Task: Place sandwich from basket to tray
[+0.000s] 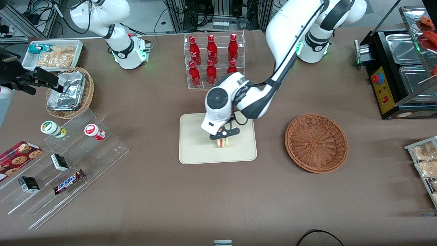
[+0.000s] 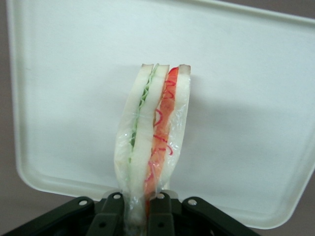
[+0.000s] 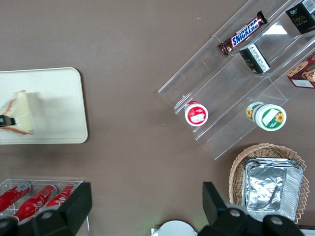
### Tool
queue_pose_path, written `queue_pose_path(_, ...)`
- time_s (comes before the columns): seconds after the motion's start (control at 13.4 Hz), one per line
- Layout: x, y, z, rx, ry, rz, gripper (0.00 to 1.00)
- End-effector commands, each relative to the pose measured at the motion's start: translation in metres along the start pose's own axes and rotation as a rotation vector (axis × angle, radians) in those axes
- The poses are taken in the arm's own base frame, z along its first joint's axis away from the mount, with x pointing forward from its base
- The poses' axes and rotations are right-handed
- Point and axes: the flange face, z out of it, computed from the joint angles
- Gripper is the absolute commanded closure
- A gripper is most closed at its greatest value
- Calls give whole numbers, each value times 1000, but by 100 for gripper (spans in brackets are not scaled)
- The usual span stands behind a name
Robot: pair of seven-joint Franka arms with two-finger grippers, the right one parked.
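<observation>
The gripper (image 1: 224, 134) is seen over the tray (image 1: 194, 150), its jaws pinched on one end of the sandwich (image 1: 222, 142). In the left wrist view the fingers (image 2: 160, 212) are pressed against the clear wrap at the sandwich's (image 2: 153, 135) narrow end, and the wedge extends away from the jaws with its cut edge in view: green filling in one seam, red and pink in the other. The gripped tip is hidden between the jaws. Whether the sandwich's outer end touches the tray (image 2: 256, 98) cannot be determined from any view.

In the front view most of the sandwich is covered by the gripper and wrist; only a small pale block with a reddish stripe is visible just below the jaws. In the right wrist view the sandwich (image 3: 18, 113) is cut off at the frame edge, with only a sliver of the gripper (image 3: 5, 121) showing over the tray (image 3: 59, 103).

The basket (image 1: 316, 142) is noted well apart from the jaws, toward the working arm's end of the surface (image 1: 218, 198), with nothing in it. A rack of red bottles (image 1: 213, 59) stands farther from the front camera than the jaws.
</observation>
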Motion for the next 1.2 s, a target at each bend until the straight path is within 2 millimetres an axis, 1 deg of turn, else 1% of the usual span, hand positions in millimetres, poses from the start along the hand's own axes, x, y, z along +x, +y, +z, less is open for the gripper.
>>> queue_pose_path(0.0,7,20,10,-4,40,-18,93)
queue_pose_path(0.15,9,20,12,9,77,-15,93)
queue_pose_path(0.3,10,20,19,12,77,-14,92)
queue_pose_path(0.37,9,21,21,12,77,-11,89)
queue_pose_path(0.45,9,21,22,11,76,-12,60)
queue_pose_path(0.52,8,21,21,10,77,-11,1)
queue_pose_path(0.6,7,21,18,6,76,-20,0)
queue_pose_path(0.67,7,22,10,-3,81,-19,0)
queue_pose_path(0.9,7,16,-43,-32,113,-5,0)
queue_pose_path(1.05,-1,5,-67,15,103,-6,0)
queue_pose_path(1.12,-3,-4,-78,64,99,7,0)
